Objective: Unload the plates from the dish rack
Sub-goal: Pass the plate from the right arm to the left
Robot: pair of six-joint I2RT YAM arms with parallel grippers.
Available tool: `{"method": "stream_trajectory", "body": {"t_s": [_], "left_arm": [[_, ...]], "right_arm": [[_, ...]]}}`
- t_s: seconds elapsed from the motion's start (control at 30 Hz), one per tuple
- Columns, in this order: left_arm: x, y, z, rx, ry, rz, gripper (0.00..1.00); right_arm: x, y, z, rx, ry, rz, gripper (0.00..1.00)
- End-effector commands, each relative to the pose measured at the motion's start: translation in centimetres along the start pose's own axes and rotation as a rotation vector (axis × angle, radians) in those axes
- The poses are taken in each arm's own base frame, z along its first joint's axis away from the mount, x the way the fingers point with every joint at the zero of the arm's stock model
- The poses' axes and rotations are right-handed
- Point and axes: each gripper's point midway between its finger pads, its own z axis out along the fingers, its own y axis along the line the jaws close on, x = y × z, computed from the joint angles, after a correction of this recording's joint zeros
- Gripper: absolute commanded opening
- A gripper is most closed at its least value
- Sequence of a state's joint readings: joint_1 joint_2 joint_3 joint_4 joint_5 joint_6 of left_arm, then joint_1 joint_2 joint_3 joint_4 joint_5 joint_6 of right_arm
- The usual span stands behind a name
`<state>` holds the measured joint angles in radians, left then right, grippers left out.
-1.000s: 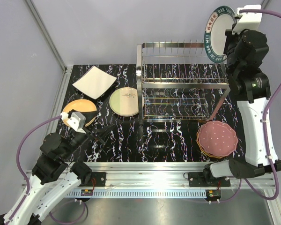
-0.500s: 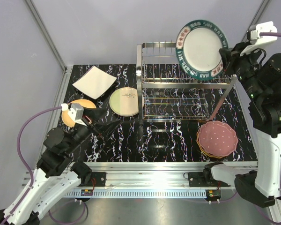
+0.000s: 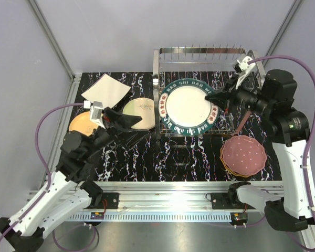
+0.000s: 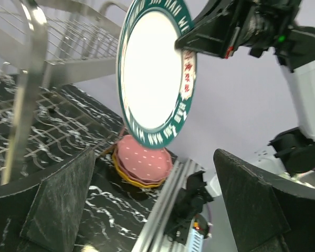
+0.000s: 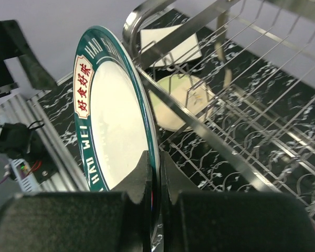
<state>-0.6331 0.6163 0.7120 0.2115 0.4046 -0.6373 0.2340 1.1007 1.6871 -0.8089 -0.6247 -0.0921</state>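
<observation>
My right gripper [image 3: 215,100] is shut on the rim of a white plate with a dark green patterned rim [image 3: 188,106]. It holds the plate in the air in front of the chrome dish rack [image 3: 199,50]. The right wrist view shows the fingers [image 5: 147,173] pinching the plate's edge [image 5: 115,121]. My left gripper [image 3: 130,119] is open and empty, raised left of the plate and facing it [image 4: 155,68]. I see no other plate in the rack. A white square plate [image 3: 106,90], a pale green plate [image 3: 139,112] and an orange plate [image 3: 80,125] lie on the table at left.
A stack topped by a pink polka-dotted plate [image 3: 243,155] lies at the front right of the black marbled table [image 3: 168,163]; it also shows in the left wrist view [image 4: 144,160]. A metal rail [image 3: 168,189] runs along the near edge.
My right arm has swung the green-rimmed plate from high at the back right down and left, in front of the rack. My left arm has risen and moved right toward it.
</observation>
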Motion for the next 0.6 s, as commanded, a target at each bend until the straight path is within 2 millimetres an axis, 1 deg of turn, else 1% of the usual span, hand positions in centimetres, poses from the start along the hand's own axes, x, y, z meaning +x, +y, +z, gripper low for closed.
{"method": "stream_trajectory", "body": {"t_s": [0.0, 0.03, 0.07, 0.1, 0.13, 0.17, 0.2, 0.23, 0.33, 0.37, 0.43, 0.47, 0.5, 0.53, 0.57], "left_arm": [[-1.3, -3.0, 1.5, 0.156, -0.009, -0.044, 0.99], [-1.1, -3.0, 1.8, 0.154, -0.002, -0.038, 0.99], [-1.3, -2.4, 2.3, 0.117, -0.016, -0.032, 0.99], [-0.4, -2.2, 2.6, 0.098, 0.014, -0.008, 0.99], [-0.3, -1.9, 3.1, 0.075, 0.02, 0.008, 0.99], [-0.4, -1.1, 3.5, 0.022, 0.007, 0.019, 0.98], [0.7, -0.8, 4.0, 0.002, 0.046, 0.031, 0.98], [0.6, -0.5, 4.3, -0.017, 0.041, 0.034, 0.96], [1.2, -0.4, 5.1, -0.012, 0.058, 0.025, 0.87], [1.0, -0.7, 5.4, 0.004, 0.049, 0.025, 0.8], [1.0, -0.8, 5.6, 0.01, 0.048, 0.02, 0.73], [1.1, -0.7, 5.7, 0.006, 0.049, 0.023, 0.67], [1.1, -0.5, 5.8, 0.001, 0.052, 0.031, 0.53], [1.1, -0.5, 5.8, 0.002, 0.053, 0.033, 0.45], [1.3, -0.4, 5.8, -0.001, 0.057, 0.038, 0.4]], "right_arm": [[-1.5, 3.3, -0.6, -0.158, -0.082, -0.007, 0.0], [-1.3, 3.4, -0.5, -0.164, -0.079, -0.001, 0.0], [-1.2, 3.4, -0.4, -0.171, -0.08, 0.002, 0.0], [-1.0, 3.5, -0.4, -0.174, -0.076, 0.008, 0.0], [-0.9, 3.5, -0.4, -0.177, -0.073, 0.012, 0.0], [-0.6, 3.5, -0.2, -0.182, -0.069, 0.016, 0.0], [-0.5, 3.5, -0.2, -0.183, -0.068, 0.02, 0.0], [-0.5, 3.6, -0.3, -0.188, -0.068, 0.022, 0.0], [0.1, 3.6, 0.0, -0.2, -0.062, 0.03, 0.0], [0.4, 3.6, 0.2, -0.206, -0.056, 0.033, 0.0], [0.8, 3.6, 0.3, -0.214, -0.05, 0.038, 0.0], [1.3, 3.6, 0.4, -0.218, -0.042, 0.045, 0.0], [1.5, 3.6, 0.5, -0.221, -0.038, 0.048, 0.0], [1.7, 3.7, 0.5, -0.226, -0.035, 0.049, 0.0], [2.2, 3.6, 0.6, -0.229, -0.027, 0.057, 0.0]]}}
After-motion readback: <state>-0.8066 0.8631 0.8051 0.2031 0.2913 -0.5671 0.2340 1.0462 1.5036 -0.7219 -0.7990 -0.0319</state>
